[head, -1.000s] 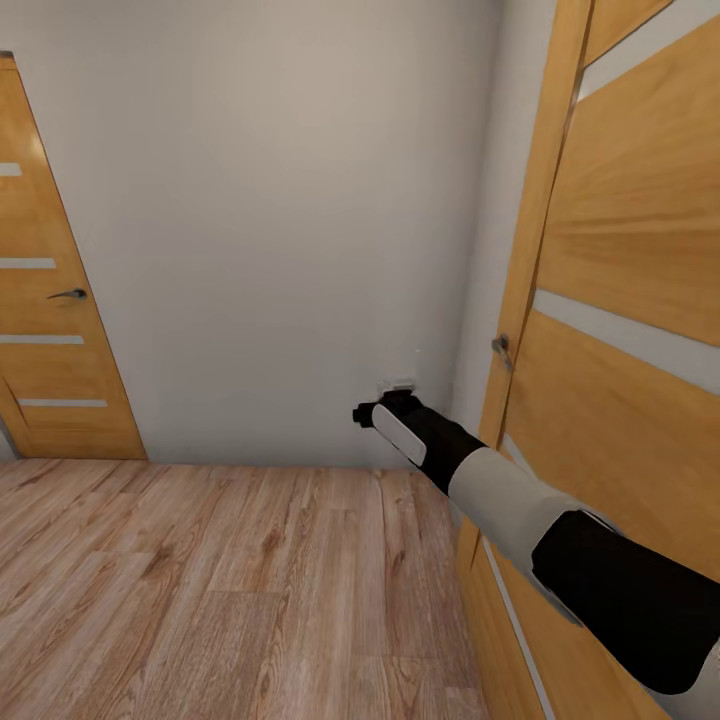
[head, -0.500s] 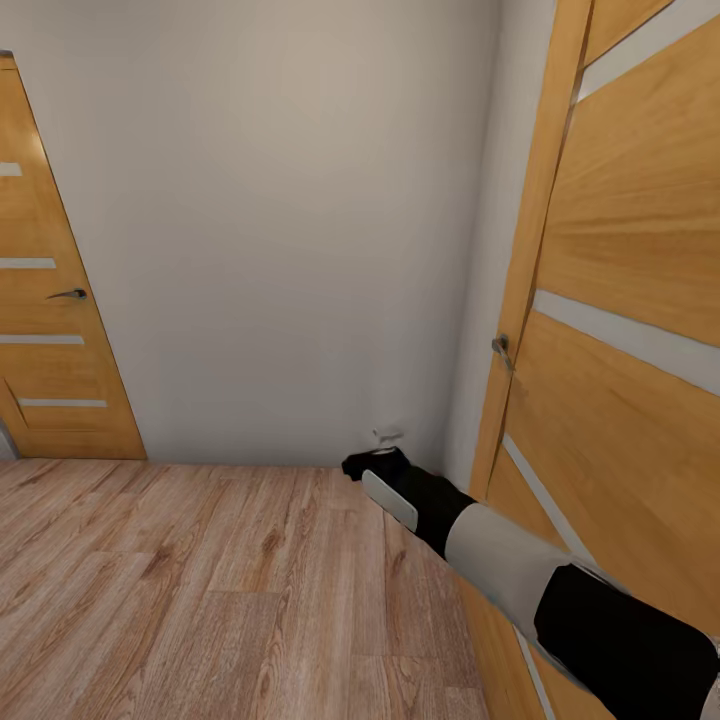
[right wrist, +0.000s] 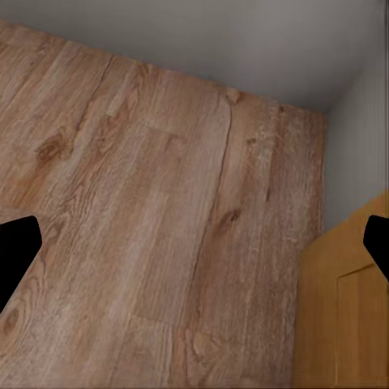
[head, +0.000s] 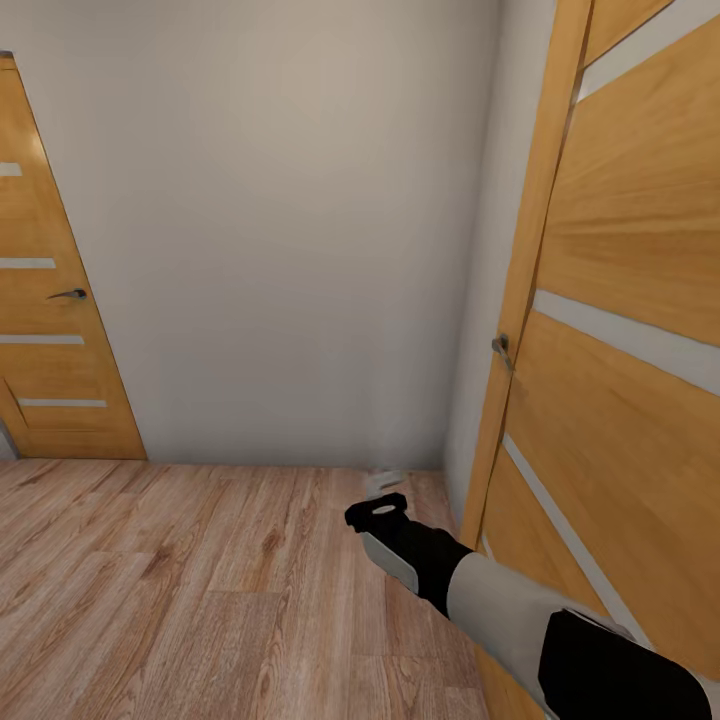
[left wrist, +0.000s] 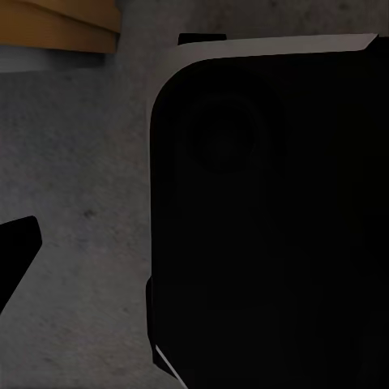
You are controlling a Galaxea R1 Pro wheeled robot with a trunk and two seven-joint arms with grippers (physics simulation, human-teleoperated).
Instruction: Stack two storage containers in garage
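right end effector (head: 385,482) – wide open, empty

Floor (head: 200,580) of light wood planks with visible grain and knots, matt finish; doors (head: 640,300) of smooth honey-toned wood veneer with pale inlaid strips and small metal handles (head: 500,346); wall (head: 280,220) plain, smooth, matt off-white; right arm (head: 500,590) in matt black and grey-white casing.

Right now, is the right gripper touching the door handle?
No. In the head view the right gripper hangs low over the wood floor, well below the door handle.
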